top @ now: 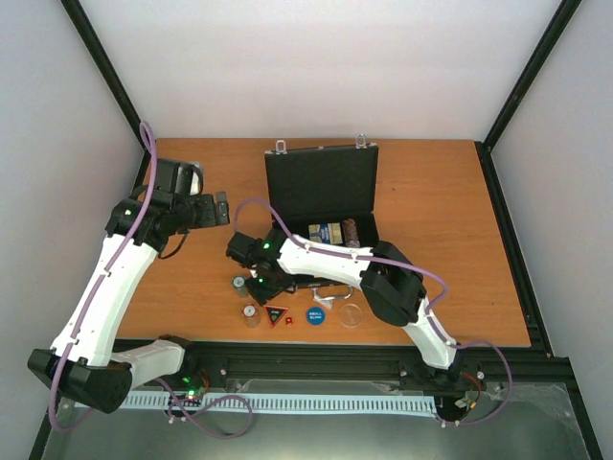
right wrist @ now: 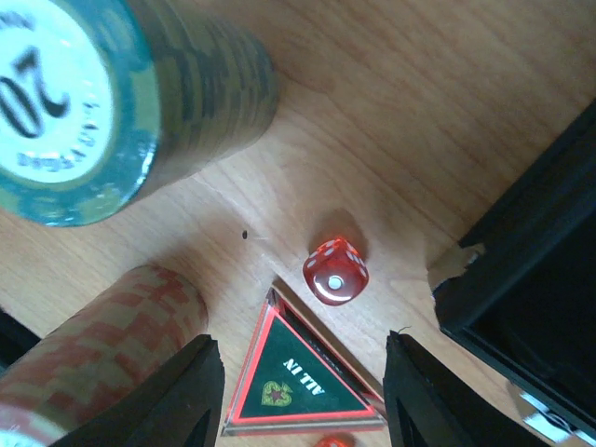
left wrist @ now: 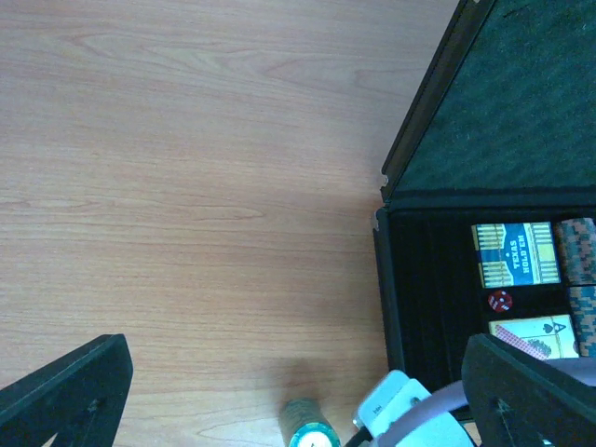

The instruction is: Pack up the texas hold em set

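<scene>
The black briefcase point(top: 321, 182) lies open at the table's middle, with two card decks point(top: 326, 232) and chip stacks point(top: 351, 232) in its base. In the left wrist view the case point(left wrist: 484, 140) holds a "Texas Hold Em" deck point(left wrist: 515, 254). My right gripper point(top: 271, 292) is open and empty, low over a triangular "All In" marker point(right wrist: 303, 377) and a red die point(right wrist: 335, 271). A green chip stack point(right wrist: 112, 102) and a red chip stack point(right wrist: 102, 345) stand beside it. The blue button point(top: 315, 314) lies near the front edge. My left gripper point(top: 215, 211) is open and empty, left of the case.
A clear round piece point(top: 351, 315) lies right of the blue button. A second red die point(right wrist: 333, 440) shows at the marker's near corner. The case's front corner point(right wrist: 521, 289) stands close on the right of my right gripper. The green stack point(left wrist: 312, 428) shows below my left gripper.
</scene>
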